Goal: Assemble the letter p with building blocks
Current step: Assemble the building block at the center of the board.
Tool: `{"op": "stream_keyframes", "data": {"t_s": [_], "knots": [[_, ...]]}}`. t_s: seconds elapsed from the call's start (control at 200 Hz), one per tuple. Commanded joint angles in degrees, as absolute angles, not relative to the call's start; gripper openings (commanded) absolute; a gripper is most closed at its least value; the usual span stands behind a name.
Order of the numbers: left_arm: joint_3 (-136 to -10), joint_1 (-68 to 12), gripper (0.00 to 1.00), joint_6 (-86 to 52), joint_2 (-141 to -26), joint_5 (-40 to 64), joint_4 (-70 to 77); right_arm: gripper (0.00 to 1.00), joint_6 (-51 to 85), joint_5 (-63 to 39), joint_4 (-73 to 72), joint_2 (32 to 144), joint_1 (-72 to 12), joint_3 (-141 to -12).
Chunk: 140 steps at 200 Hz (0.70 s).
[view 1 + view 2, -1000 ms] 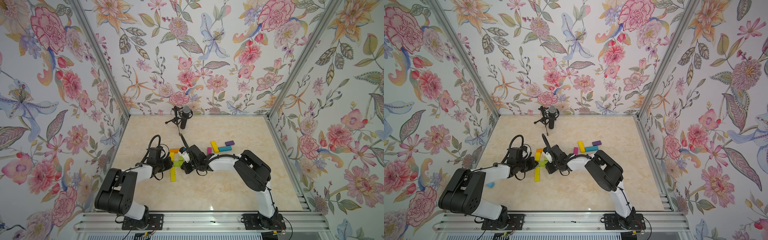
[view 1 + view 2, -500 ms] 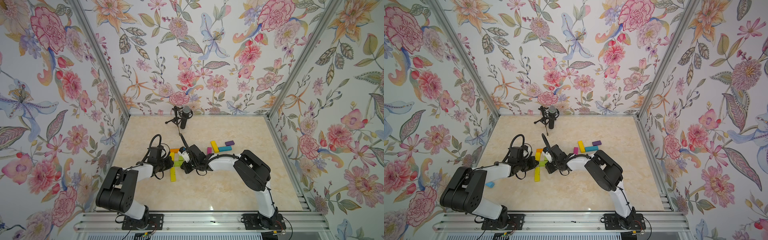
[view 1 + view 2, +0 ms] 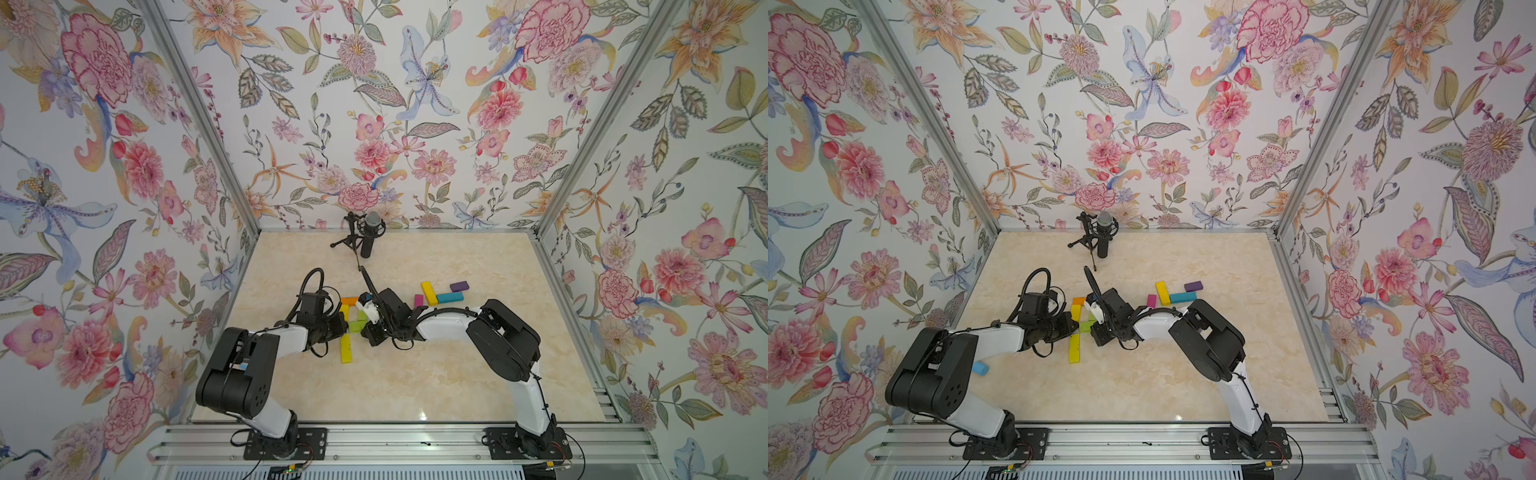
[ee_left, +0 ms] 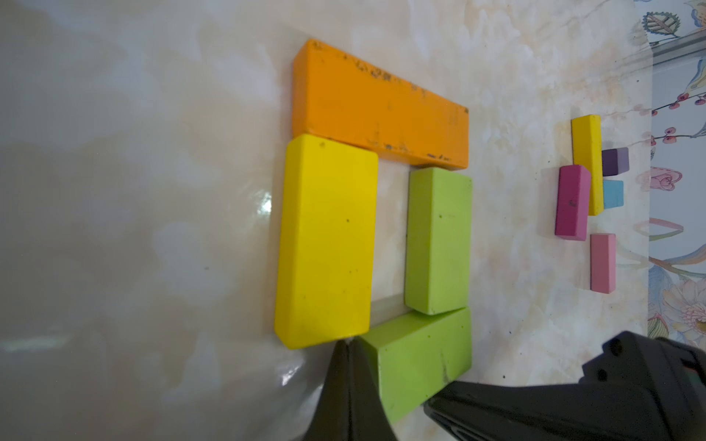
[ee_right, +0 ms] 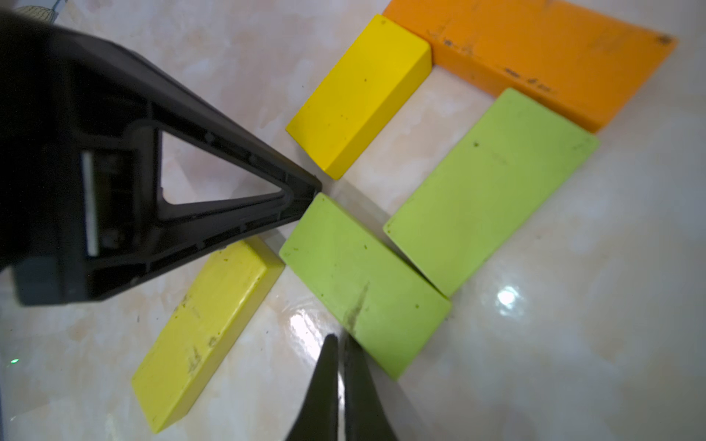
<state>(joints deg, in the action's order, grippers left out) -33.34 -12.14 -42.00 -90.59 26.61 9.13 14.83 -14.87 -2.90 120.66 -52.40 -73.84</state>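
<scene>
Though clenched on nothing, left hand and right hand sit beside the angled lime block.

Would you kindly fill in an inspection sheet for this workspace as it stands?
Surface: marble-look tabletop, glossy, no spills seen.
Job's things: orange block, yellow block, lime block and skewed lime block ring a gap; long yellow block lies next to the skewed one; spare blocks apart.
Clutter: microphone on tripod at the far edge.
Grippers: left gripper and right gripper shut, empty, at the skewed lime block.
Cables: black cable loops over the left wrist.
Surroundings: floral walls, aluminium rail in front.
</scene>
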Motion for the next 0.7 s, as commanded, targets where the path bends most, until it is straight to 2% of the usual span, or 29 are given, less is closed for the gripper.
{"op": "stream_keyframes", "data": {"t_s": [0.0, 0.425, 0.696], "knots": [[-34.39, -12.70, 0.00, -41.70, -91.58, 25.93, 8.79, 0.08, 14.49, -14.63, -0.97, 123.05, -51.91, -73.90], [-35.58, -12.74, 0.00, -41.88, -90.16, 23.47, 6.45, 0.08, 13.80, -16.01, -1.91, 122.10, -52.38, -72.79], [-35.19, -12.68, 0.00, -40.20, -77.23, 19.74, -3.02, 0.07, 13.58, -17.83, -8.82, 116.98, -52.73, -66.96]]}}
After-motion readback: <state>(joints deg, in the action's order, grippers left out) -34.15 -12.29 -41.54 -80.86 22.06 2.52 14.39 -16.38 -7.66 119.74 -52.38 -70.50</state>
